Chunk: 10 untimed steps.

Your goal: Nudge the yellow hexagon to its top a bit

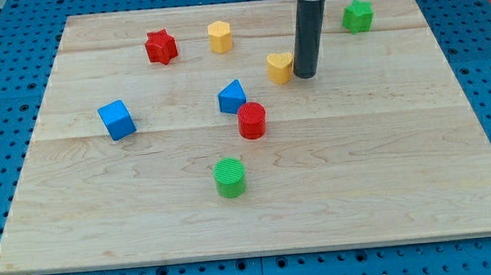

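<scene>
The yellow hexagon sits near the view's top, left of centre, on the wooden board. A yellow heart-shaped block lies lower and to its right. My tip stands at the right side of the yellow heart, touching or nearly touching it, and well to the lower right of the hexagon. The dark rod rises from the tip to the view's top edge.
A red star lies left of the hexagon. A green star-like block is at the top right. A blue cube is at the left, a blue triangular block and red cylinder near centre, a green cylinder below.
</scene>
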Motion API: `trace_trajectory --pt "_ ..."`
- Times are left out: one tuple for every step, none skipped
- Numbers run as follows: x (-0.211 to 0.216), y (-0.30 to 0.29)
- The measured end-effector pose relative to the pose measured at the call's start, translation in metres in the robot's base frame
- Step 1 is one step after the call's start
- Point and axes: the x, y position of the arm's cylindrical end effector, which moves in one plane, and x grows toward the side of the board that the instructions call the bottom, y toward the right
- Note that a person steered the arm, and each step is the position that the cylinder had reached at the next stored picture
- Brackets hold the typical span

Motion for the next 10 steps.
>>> trace_trajectory --pt "-0.022 0.01" --pt "-0.05 0.01" --pt "-0.075 -0.001" --pt "-0.086 -0.028" --pt "-0.07 -0.062" --pt "-0.068 -0.107" --pt "-0.07 -0.109" --pt "-0.042 -0.106" --pt "-0.035 -0.171" --pt "-0.026 -0.237"
